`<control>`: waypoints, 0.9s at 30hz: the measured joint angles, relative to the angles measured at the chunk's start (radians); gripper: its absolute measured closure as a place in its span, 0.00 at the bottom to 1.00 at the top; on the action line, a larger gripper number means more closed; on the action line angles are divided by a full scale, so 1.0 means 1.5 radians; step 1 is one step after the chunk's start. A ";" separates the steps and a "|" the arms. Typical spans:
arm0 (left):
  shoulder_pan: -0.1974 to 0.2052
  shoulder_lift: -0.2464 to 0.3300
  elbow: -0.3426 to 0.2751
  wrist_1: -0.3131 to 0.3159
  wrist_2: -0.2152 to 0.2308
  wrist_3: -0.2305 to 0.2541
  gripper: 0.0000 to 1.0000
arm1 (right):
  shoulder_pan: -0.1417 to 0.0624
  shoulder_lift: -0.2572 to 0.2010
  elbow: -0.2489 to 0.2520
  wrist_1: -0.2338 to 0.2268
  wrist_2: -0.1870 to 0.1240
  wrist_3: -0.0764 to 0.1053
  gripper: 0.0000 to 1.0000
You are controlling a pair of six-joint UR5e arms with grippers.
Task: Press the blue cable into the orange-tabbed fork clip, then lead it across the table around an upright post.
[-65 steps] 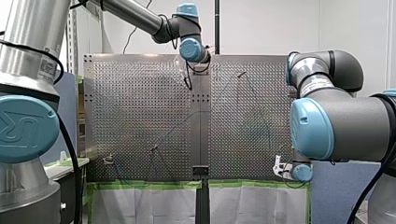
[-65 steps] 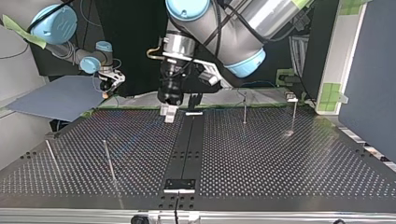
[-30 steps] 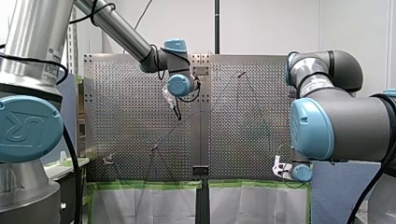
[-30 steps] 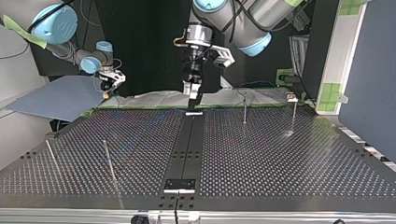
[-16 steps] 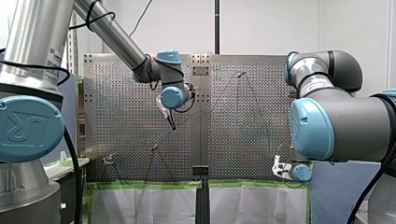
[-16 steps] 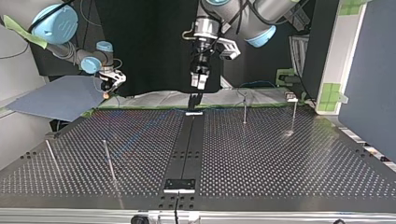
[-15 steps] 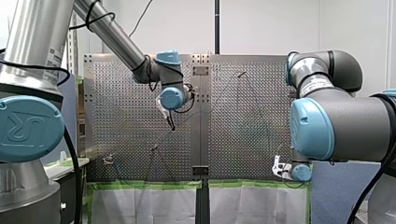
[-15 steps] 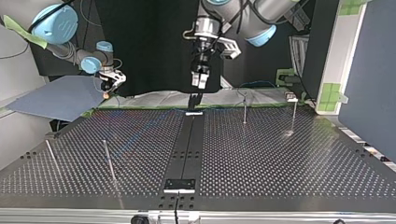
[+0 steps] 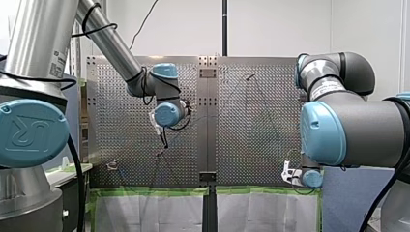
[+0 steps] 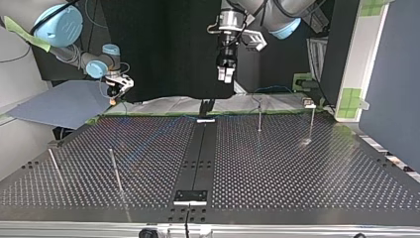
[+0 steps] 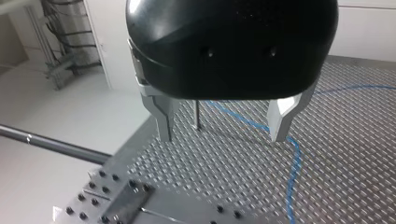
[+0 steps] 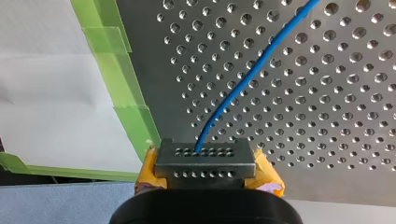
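The perforated table [image 9: 121,96] is lying open on both sides of its black centre rail [image 10: 198,158]. My left arm [image 9: 116,53] is travelling. Over the last two seconds it has been leaving the table's far edge beside the rail, and it is now carrying its gripper toward the near side, at the front view's left of the rail. In the top view the left gripper [image 10: 225,74] is hanging well above the surface, where earlier it was higher still. Its metal fingers [image 11: 164,122] are standing spread apart and are holding nothing. Judged from this, the left arm is repositioning for a fresh contact near a post and is not yet routing.

My right gripper [image 12: 204,154] is sitting unmoved at the near corner, at the front view's right [image 9: 290,175]. Its yellow pads [image 12: 148,164] are clenching the blue cable [image 12: 243,79], which is running away from them over the plate.

The green tape border [image 12: 119,70] is lying just beside the right gripper, so that arm is working close to the table edge. The left gripper is having open plate beneath it. An upright post [image 11: 197,114] is standing ahead of its fingers, and the cable [image 11: 293,163] is passing beside one of them. The orange-tabbed fork clip cannot be identified with certainty.
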 joint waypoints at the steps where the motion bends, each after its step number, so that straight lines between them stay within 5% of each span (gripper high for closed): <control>1: 0.002 0.000 -0.006 0.000 -0.002 0.000 0.01 | 0.000 0.000 0.000 0.000 0.000 0.000 1.00; 16: 0.023 -0.014 -0.103 -0.001 -0.005 0.013 0.01 | 0.000 0.000 -0.001 0.001 -0.001 0.000 1.00; 27: 0.030 -0.016 -0.168 0.003 0.039 0.022 0.01 | 0.000 0.000 -0.001 0.007 -0.001 -0.001 1.00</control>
